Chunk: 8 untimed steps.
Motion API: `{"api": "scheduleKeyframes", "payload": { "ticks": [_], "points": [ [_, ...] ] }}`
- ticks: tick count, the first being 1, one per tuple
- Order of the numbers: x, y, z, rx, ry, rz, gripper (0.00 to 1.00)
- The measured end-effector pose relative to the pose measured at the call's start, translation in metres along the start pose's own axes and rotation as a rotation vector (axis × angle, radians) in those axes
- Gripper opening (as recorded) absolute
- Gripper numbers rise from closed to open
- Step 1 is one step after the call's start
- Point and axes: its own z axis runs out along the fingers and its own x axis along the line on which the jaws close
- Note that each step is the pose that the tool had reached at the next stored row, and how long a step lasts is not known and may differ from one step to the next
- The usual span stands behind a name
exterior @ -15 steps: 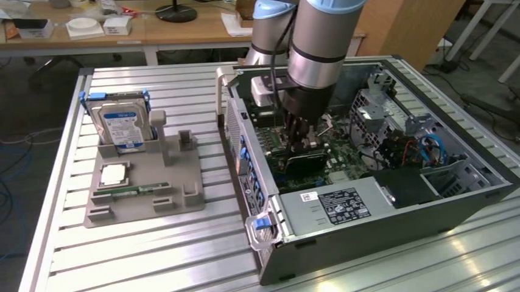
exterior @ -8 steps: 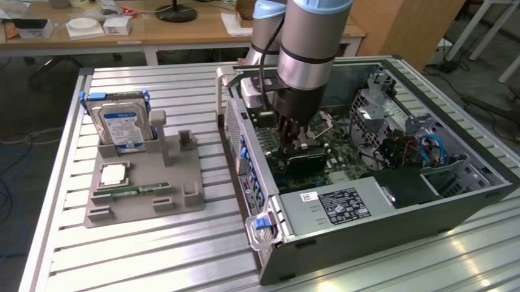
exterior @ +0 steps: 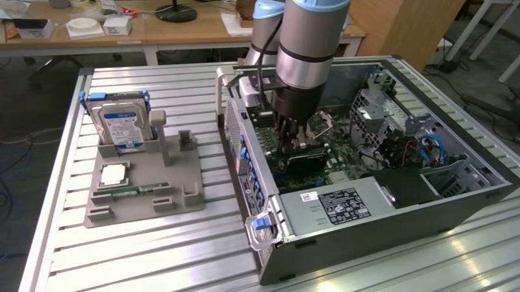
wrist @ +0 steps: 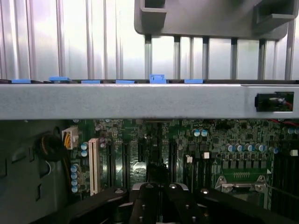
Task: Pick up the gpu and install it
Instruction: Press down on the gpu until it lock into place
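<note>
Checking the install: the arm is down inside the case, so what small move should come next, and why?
Likely a slow, short press straight down. The pincer is deep in the computer case, the dark card sits right under it over the green board, and seating isn't visibly finished.

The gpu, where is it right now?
In the exterior view the gpu is inside the open computer case, under the hand, against the motherboard.

greens, greys and blues
dark green motherboard (wrist: 154, 144) with a white slot (wrist: 93, 165); grey case rim (wrist: 126, 100) with blue clips (wrist: 157, 78); silver hard drive (exterior: 120, 125), blue-white label.
</note>
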Motion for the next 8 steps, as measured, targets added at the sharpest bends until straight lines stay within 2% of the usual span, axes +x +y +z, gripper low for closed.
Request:
{"api": "scheduleKeyframes", "payload": {
  "ticks": [8],
  "points": [
    [0.0,0.0032,-0.0161,0.0,0.0,0.0,0.1]
  ]
}}
